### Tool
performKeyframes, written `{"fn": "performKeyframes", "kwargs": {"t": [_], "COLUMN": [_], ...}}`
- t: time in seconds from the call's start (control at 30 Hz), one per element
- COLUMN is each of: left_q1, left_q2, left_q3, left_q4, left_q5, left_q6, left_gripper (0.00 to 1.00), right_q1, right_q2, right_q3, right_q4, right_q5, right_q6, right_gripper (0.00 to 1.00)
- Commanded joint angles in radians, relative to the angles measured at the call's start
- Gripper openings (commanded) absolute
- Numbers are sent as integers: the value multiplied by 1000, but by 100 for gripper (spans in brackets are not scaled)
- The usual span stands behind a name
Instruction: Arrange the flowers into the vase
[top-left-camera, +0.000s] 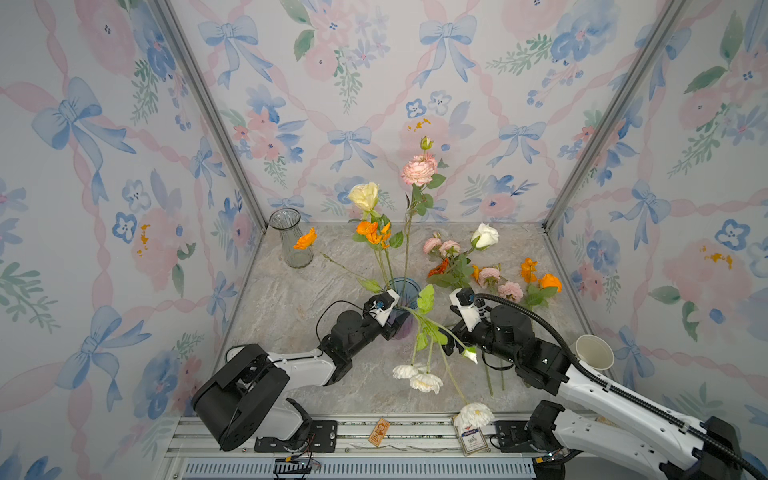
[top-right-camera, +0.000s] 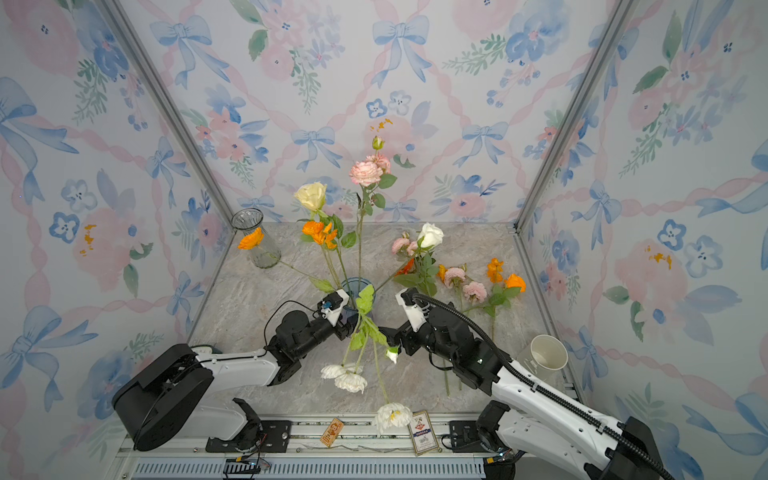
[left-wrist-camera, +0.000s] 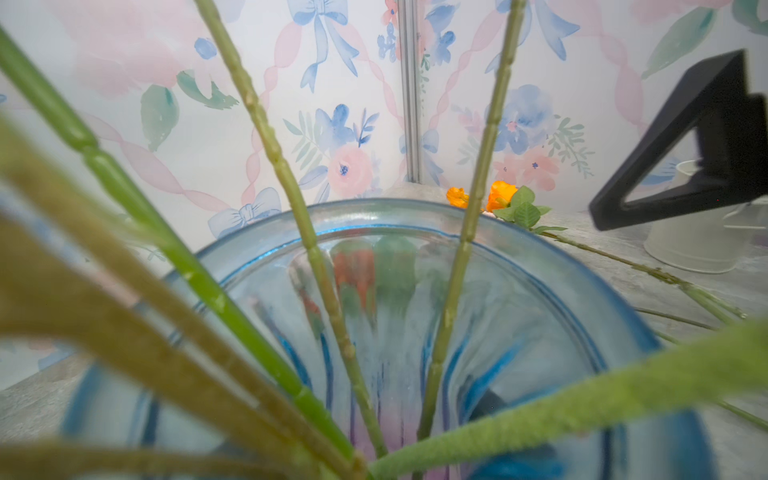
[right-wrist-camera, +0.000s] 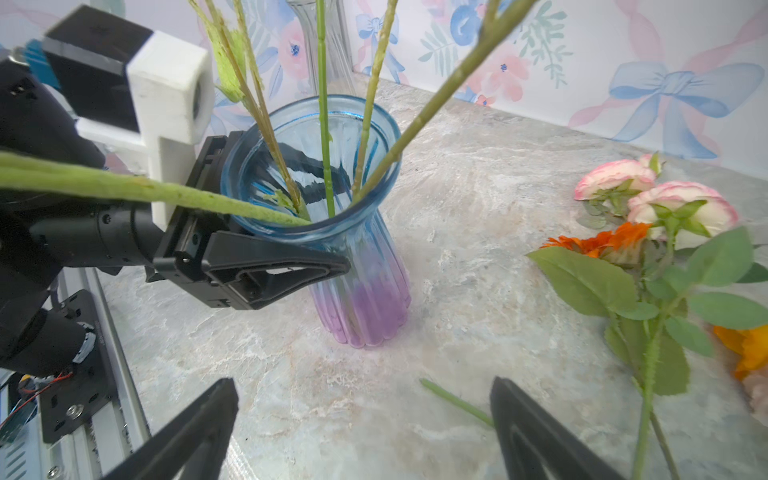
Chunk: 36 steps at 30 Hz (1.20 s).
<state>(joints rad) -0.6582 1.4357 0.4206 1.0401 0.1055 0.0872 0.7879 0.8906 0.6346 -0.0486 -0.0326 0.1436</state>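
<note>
Evidently the left fingers (right-wrist-camera: 270, 255) clamp the blue vase (right-wrist-camera: 365, 291) at its neck, steadying it, I judge, while stems go in. The right fingers (right-wrist-camera: 216, 399) gape wide and empty above the marbled desk (top-left-camera: 291, 299). Several flowers (top-left-camera: 419, 170) stand in the vase; loose flowers (top-left-camera: 490, 276) lie beside it. Floral wallpaper (top-left-camera: 353, 83) walls the booth.

Walls (top-left-camera: 519, 66) carry pastel bow-and-flower wallpaper (top-left-camera: 351, 141), with metal posts (top-left-camera: 211, 112) at the corners. Worktop (top-left-camera: 286, 307) is grey, marbled; a metal rail (top-left-camera: 424, 432) runs along its front.
</note>
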Motion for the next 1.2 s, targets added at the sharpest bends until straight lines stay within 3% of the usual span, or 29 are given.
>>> {"fn": "performKeyframes", "kwargs": {"t": [0.0, 0.47, 0.67, 1.03, 1.1, 1.17], "left_q1": [63, 256, 283, 291, 291, 292], "left_q2": [55, 545, 680, 798, 809, 817], "left_q3": [154, 774, 958, 1114, 1129, 1140], "left_q4": [171, 168, 104, -6, -26, -42], "left_q5": [47, 23, 22, -13, -8, 2], "left_q6": [16, -92, -112, -106, -107, -111], "left_gripper": [12, 10, 10, 12, 16, 29], "right_q1": [-36, -114, -138, -166, -169, -170], "right_q2": [3, 120, 119, 110, 101, 95], "right_q3": [56, 186, 185, 154, 149, 143], "right_q4": [11, -30, -47, -40, -40, -43], "right_q5": [34, -35, -39, -61, -61, -60], "right_q6": [25, 6, 12, 31, 34, 38], "right_gripper": [97, 97, 97, 97, 97, 97]}}
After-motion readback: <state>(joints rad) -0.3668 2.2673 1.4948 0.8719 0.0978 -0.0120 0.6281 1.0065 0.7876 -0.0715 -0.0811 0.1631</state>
